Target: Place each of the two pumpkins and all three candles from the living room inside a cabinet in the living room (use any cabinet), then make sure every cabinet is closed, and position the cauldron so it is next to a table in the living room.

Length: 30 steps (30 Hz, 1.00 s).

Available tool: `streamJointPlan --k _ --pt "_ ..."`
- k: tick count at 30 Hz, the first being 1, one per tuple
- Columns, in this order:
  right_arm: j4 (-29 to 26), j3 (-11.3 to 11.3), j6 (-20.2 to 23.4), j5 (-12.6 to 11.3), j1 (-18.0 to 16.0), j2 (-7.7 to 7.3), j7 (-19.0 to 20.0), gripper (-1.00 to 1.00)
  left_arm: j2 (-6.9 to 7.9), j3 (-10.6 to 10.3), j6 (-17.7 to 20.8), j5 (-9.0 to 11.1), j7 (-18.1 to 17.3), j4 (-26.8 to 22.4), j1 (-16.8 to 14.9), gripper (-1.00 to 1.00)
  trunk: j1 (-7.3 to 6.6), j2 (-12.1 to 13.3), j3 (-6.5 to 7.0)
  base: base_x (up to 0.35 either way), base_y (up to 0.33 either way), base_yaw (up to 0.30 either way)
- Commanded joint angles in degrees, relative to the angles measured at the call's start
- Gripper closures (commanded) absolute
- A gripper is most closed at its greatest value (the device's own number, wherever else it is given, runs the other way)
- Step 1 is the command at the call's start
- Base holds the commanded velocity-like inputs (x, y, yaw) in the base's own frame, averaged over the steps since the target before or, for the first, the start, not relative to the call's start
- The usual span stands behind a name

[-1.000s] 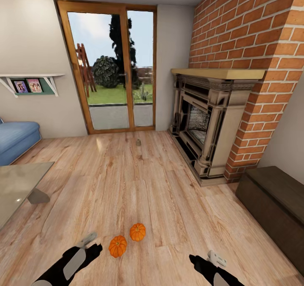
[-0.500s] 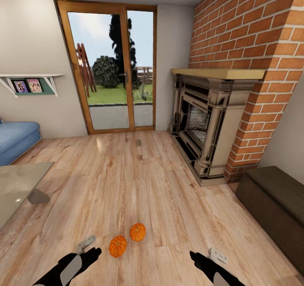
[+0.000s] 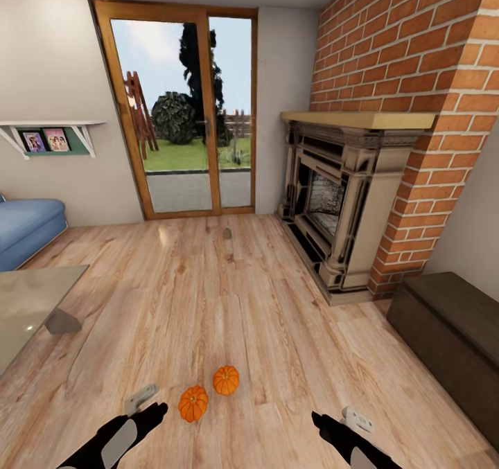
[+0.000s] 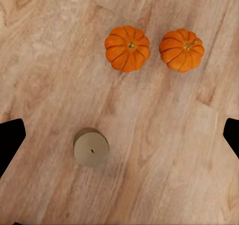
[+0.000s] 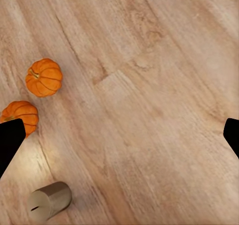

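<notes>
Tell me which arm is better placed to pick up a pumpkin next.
Probably left. The left gripper hangs open just beside the nearer small ribbed orange pumpkin on the wooden floor; the right gripper is clearly farther from both pumpkins.

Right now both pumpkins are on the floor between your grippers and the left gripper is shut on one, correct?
Not quite. The left gripper is open and holds nothing; the left wrist view shows both pumpkins lying free on the floor, between your grippers.
</notes>
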Motion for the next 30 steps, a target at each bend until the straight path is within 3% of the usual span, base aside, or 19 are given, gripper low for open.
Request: streamJointPlan --k 1,30 --pt "0.07 0.47 -0.22 -0.6 -0.05 -0.06 0.14 -1.0 0.08 -0.47 0.15 0.49 0.54 -0.16 -0.01 -1.0 0.22 -0.45 -0.24 0.0 0.0 0.0" --pt "0.14 0.38 -1.54 -0.68 -0.08 -0.1 0.1 -1.0 0.27 -0.56 -0.2 0.78 1.04 0.06 0.15 -1.0 6.59 -12.08 -5.45 0.0 0.0 0.0"
